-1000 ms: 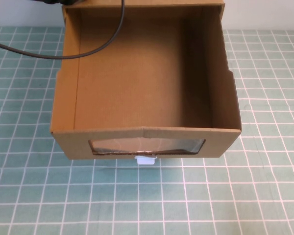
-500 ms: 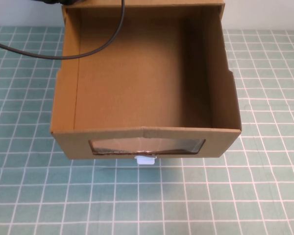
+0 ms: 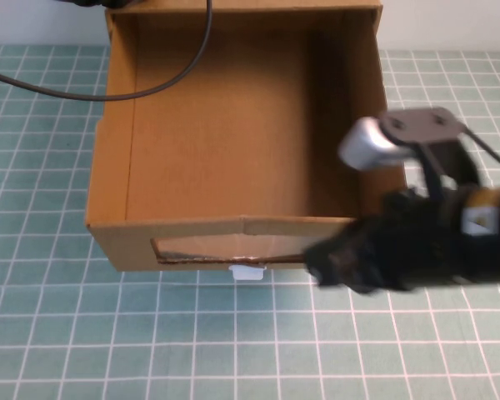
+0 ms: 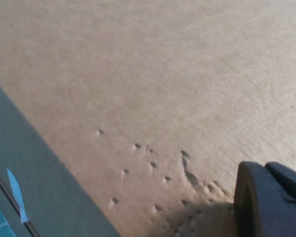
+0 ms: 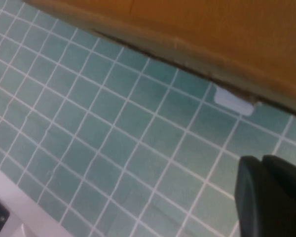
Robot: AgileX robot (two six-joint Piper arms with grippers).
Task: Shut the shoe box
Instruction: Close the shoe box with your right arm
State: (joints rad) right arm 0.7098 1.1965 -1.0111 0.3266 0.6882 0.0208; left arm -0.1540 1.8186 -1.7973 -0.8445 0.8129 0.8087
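A black cable (image 3: pixel 150 83) loops down from the far left over the rear of the shoe box (image 3: pixel 233 133), which sits open in the middle of the green gridded table (image 3: pixel 67 333), its drawer pulled toward the robot so the bare cardboard floor shows. The front panel faces the robot, with the clear window (image 3: pixel 225 248) along it and the small white pull tab (image 3: pixel 247 272) just below, touching the mat. Only a dark bit of the left gripper (image 4: pixel 271 197) appears at the top left edge of the high view; its wrist camera shows two dark rounded fingertips side by side against a dimpled cardboard surface, so it sits close to the box, and whether it is open or closed cannot be told. On the right, the right arm reaches in low from the table's right edge, its black blurred body crossing the box's front right corner and hiding that end of the window. The right gripper (image 3: pixel 329 262) hovers just beside the front panel, right of the tab. Its wrist view shows two dark fingers (image 5: pixel 271 197) above the mat near the tab (image 5: pixel 233 101); its opening cannot be told.
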